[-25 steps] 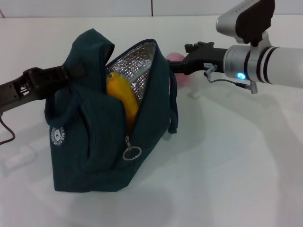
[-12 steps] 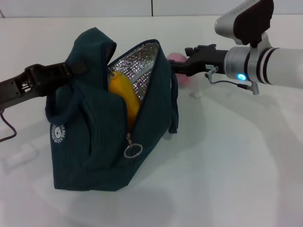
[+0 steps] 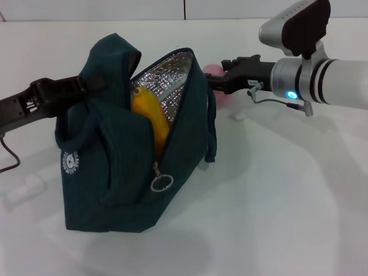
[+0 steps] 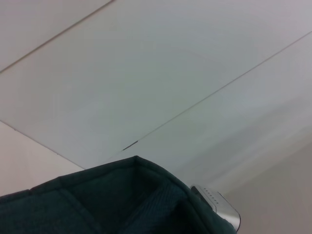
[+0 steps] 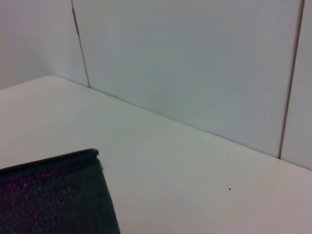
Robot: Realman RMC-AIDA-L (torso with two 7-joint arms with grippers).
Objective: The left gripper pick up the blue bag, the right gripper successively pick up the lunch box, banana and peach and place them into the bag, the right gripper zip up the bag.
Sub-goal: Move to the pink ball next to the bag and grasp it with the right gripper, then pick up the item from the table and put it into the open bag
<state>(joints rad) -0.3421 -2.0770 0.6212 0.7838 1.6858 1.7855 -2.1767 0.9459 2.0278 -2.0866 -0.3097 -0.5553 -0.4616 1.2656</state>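
Now the blue bag (image 3: 132, 149) stands open on the white tabletop (image 3: 276, 195) with the banana (image 3: 150, 118) inside; the left claw (image 3: 86, 85) pinches its top edge; the right claw (image 3: 214, 80) is at the pink peach (image 3: 214, 70) behind the bag, grip hidden so I cannot tell

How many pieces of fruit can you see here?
2: a banana standing in the open blue bag, and a peach behind it by the right pincer. More may be hidden inside.
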